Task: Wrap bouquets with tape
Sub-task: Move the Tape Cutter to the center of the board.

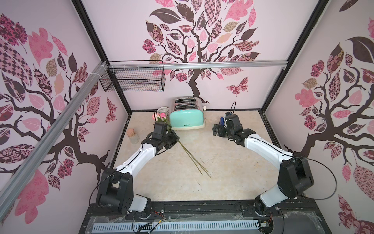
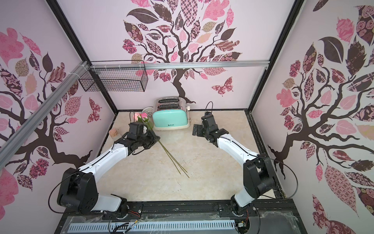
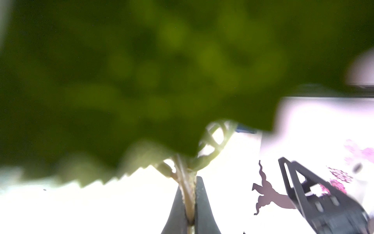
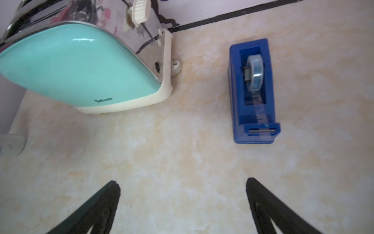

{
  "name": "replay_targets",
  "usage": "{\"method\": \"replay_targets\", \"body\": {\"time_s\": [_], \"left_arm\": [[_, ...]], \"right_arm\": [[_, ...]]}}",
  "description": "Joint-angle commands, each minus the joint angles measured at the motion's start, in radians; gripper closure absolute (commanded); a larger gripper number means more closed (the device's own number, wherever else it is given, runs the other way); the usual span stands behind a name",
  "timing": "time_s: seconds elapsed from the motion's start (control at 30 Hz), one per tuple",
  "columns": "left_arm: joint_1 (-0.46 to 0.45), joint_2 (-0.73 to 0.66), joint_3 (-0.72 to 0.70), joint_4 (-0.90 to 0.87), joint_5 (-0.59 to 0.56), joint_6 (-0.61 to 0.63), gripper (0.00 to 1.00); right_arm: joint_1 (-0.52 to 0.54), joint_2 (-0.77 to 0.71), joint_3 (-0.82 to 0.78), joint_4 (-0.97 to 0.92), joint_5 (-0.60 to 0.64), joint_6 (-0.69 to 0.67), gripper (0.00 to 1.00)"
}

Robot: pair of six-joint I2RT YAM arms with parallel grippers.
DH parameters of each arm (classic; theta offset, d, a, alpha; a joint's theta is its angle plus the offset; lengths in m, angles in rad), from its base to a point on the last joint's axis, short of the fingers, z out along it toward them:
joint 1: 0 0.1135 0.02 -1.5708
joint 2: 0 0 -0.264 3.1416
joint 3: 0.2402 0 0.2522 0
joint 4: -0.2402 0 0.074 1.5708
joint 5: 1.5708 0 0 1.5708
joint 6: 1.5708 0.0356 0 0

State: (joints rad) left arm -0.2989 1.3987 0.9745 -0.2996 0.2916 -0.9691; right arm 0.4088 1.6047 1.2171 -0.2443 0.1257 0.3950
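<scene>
The left claw point(image 3: 189, 184) is pinching shut on the thin green stems of the bouquet of pink and peach roses with green leaves point(image 1: 161, 116). It is gripping just under the leaves and holding the blooms up at the far left of the cream marbled table point(image 1: 222, 172), while the long stem ends are slanting towards the table's middle. Just right of the blooms, the mint-green toaster point(image 1: 186, 120) is standing untouched. Further right, the blue rectangular dispenser point(image 4: 235, 91) with its small roll of clear tape point(image 4: 255, 73) is sitting on the table. The right claw point(image 4: 182, 181) is hovering near it, jaws spread wide and empty. The step in hand looks like fetching tape. The right claw is probably best pinching only the loose tab at the serrated edge and pulling straight out, so the dispenser is not sliding or tipping.
</scene>
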Motion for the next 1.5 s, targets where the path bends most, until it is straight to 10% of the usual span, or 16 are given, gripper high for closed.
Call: {"method": "replay_targets", "body": {"time_s": [0.0, 0.7, 1.0, 1.47], "left_arm": [[0.006, -0.064, -0.035, 0.028, 0.005, 0.001, 1.0], [0.005, -0.077, -0.029, 0.017, -0.033, -0.007, 1.0], [0.006, -0.058, -0.028, 0.014, -0.027, -0.002, 1.0], [-0.022, -0.043, -0.198, 0.179, -0.143, -0.32, 1.0]], "right_arm": [[-0.048, 0.112, 0.112, -0.135, 0.171, -0.062, 0.0], [-0.174, 0.701, 0.633, -0.308, 0.042, -0.083, 0.26], [-0.121, 0.647, 0.538, -0.291, 0.042, -0.003, 0.5], [0.053, 0.444, 0.311, -0.238, 0.018, 0.224, 0.51]]}}
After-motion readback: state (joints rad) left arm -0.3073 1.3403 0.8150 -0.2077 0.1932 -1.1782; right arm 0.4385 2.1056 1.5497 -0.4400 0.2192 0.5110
